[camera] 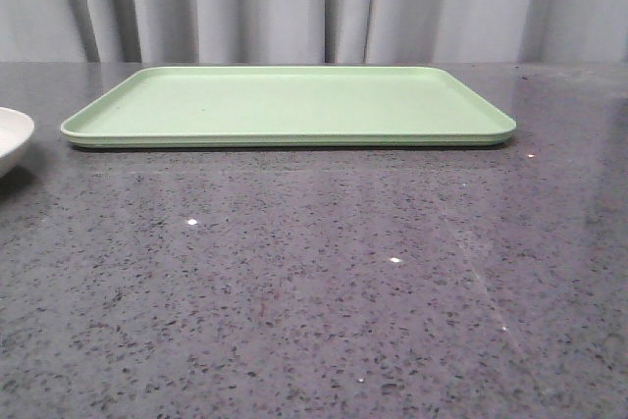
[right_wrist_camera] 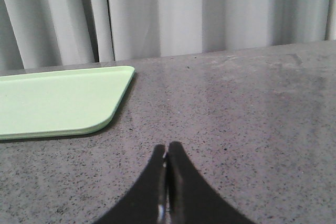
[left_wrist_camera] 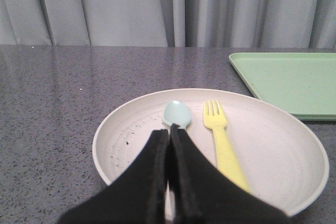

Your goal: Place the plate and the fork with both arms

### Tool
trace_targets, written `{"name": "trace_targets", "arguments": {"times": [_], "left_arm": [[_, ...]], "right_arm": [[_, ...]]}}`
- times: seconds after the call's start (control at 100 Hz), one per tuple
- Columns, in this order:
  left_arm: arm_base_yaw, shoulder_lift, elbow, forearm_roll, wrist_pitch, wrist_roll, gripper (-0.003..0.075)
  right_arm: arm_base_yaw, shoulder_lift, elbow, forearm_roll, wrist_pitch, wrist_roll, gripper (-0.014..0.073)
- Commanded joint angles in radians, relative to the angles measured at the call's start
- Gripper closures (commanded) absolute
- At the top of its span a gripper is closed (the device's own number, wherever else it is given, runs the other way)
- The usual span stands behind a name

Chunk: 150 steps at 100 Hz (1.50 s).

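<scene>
Black fingers of the left gripper (left_wrist_camera: 169, 132) sit closest in the left wrist view. They are pressed together with nothing between them. Their tips hang over the plate (left_wrist_camera: 273, 150), right at the handle end of a pale blue spoon (left_wrist_camera: 176, 113). I cannot tell if they touch the spoon.

That plate is round and cream-white, with tiny dark specks. Two things lie in it, side by side. One is the spoon. Next to it is the yellow fork (left_wrist_camera: 223, 148), with its tines pointing away from the gripper. The fork lies just beside the fingers, not between them.

Near the plate is a flat green tray (left_wrist_camera: 294, 82) with nothing on it. Plate and tray both rest on a gray speckled table (camera: 314, 291). From the front, only an edge of the plate shows, at the far left, apart from the tray.

Over on the other side, the right gripper (right_wrist_camera: 167, 153) is pressed together too. It hangs over bare table, with the tray corner nearby.
</scene>
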Motion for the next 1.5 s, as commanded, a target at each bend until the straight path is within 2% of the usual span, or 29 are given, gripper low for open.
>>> {"name": "trace_targets", "arguments": {"times": [0.0, 0.64, 0.86, 0.96, 1.15, 1.26, 1.49], "left_arm": [[0.001, -0.031, 0.013, -0.003, -0.075, -0.003, 0.0741], [0.001, -0.031, 0.013, -0.001, -0.075, -0.003, 0.0741], [0.001, -0.031, -0.008, -0.003, -0.129, -0.003, 0.0741], [0.001, -0.024, -0.058, -0.007, -0.116, -0.003, 0.0741], [0.001, 0.045, -0.226, -0.007, 0.024, -0.003, 0.0741], [0.001, 0.124, -0.329, -0.009, 0.12, -0.003, 0.0741], [0.001, 0.299, -0.491, -0.009, 0.18, -0.003, 0.0741]], "right_arm": [[-0.005, -0.025, -0.006, -0.002, -0.081, -0.01, 0.0631], [-0.005, -0.025, -0.006, -0.021, -0.082, -0.01, 0.0631], [-0.004, -0.023, -0.022, -0.021, -0.102, -0.01, 0.0631], [-0.003, -0.007, -0.063, -0.021, -0.051, -0.01, 0.0631], [-0.003, 0.085, -0.186, -0.021, 0.028, -0.01, 0.0631], [-0.003, 0.161, -0.283, -0.021, 0.085, -0.01, 0.0631], [-0.003, 0.355, -0.481, -0.022, 0.217, -0.01, 0.0631]]}}
